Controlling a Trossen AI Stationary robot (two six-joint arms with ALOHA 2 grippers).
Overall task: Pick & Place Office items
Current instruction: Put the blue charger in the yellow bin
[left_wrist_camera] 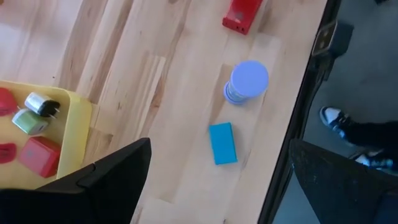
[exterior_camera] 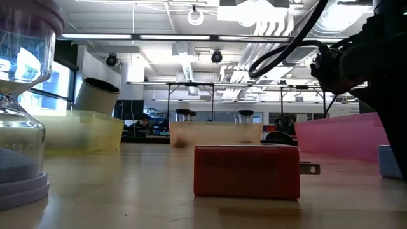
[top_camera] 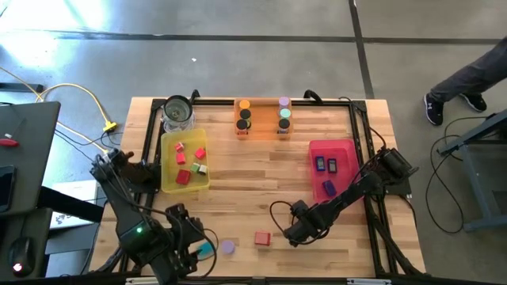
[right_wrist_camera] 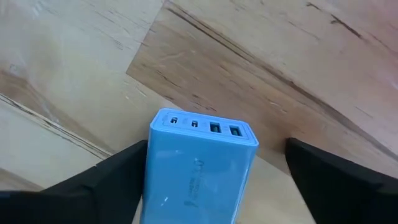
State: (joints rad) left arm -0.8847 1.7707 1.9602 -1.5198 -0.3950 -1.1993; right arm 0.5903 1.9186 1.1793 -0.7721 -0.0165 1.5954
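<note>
Low over the wooden table [top_camera: 261, 186], the right pincer [right_wrist_camera: 211, 180] stands wide open astride a light-blue USB charger block [right_wrist_camera: 199, 168] without gripping it, a red charger block [top_camera: 262, 237] just beside it, while the left pincer [left_wrist_camera: 211, 180] hovers open above a teal block [left_wrist_camera: 222, 143].

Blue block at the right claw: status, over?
Right claw open, straddling blue block, ungripped. Left claw open over teal block. Red block nearby, not touching.
</note>
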